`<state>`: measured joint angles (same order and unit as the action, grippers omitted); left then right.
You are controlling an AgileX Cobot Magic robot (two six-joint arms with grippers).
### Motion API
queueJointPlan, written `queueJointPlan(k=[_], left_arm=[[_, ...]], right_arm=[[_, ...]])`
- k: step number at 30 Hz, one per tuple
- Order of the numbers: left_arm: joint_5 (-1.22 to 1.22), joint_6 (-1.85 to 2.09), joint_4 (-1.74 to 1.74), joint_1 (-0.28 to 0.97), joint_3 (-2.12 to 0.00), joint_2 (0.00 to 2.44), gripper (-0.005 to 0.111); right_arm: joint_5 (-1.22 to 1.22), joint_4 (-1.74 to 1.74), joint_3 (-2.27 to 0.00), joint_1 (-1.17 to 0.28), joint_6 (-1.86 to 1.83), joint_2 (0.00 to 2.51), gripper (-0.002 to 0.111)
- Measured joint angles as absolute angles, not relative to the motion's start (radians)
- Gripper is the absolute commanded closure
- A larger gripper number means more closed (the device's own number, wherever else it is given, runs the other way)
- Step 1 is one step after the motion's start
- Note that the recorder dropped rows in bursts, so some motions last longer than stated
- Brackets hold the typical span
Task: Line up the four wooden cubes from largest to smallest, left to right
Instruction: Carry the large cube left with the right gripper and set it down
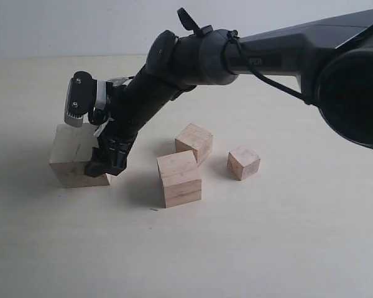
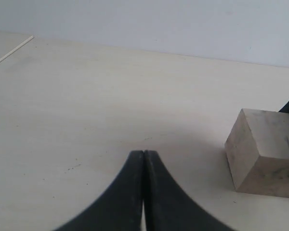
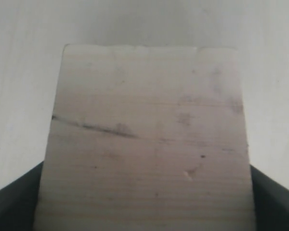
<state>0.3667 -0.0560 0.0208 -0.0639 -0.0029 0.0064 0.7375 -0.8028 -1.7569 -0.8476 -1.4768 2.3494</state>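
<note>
The largest cube (image 1: 70,152) stands on the table at the far left, with dark smudges and a crack line (image 3: 94,127) on its top. My right gripper (image 1: 98,156) has reached across the middle. It is shut on this cube (image 3: 144,120), one black finger (image 3: 14,202) at each side. To the right lie the second-largest cube (image 1: 180,180), a smaller cube (image 1: 194,141) behind it, and the smallest cube (image 1: 244,162). My left gripper (image 2: 143,156) is shut on nothing, high over bare table, with the largest cube (image 2: 260,154) off to one side of it.
The pale table (image 1: 267,248) runs to a white wall at the back. The right arm (image 1: 193,59) stretches over the table above and behind the three smaller cubes.
</note>
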Motion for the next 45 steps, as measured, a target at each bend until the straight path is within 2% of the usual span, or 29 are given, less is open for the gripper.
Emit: queueJointPlan(k=[10,20,37,41,45], left_arm=[[0.367,-0.056,0.021,-0.064,-0.003,0.006,0.107],[0.367,-0.056,0.021,-0.064,-0.003,0.006,0.107],[0.367,-0.056,0.021,-0.064,-0.003,0.006,0.107],[0.367,-0.056,0.021,-0.064,-0.003,0.006,0.107],[0.367,-0.056,0.021,-0.064,-0.003,0.006,0.107]], right_arm=[[0.684,-0.753,-1.761,-0.851,-1.447,2.349,0.108],[0.772,-0.709,-1.769,-0.810,-1.305,2.348,0.108],[0.814,-0.759,-1.767,-0.788,-1.416,2.348,0.108],[0.814,-0.764,-1.767,-0.788,-1.428,2.352,0.099],[0.816,-0.780,-1.767,-0.788,-1.428,2.356,0.078]])
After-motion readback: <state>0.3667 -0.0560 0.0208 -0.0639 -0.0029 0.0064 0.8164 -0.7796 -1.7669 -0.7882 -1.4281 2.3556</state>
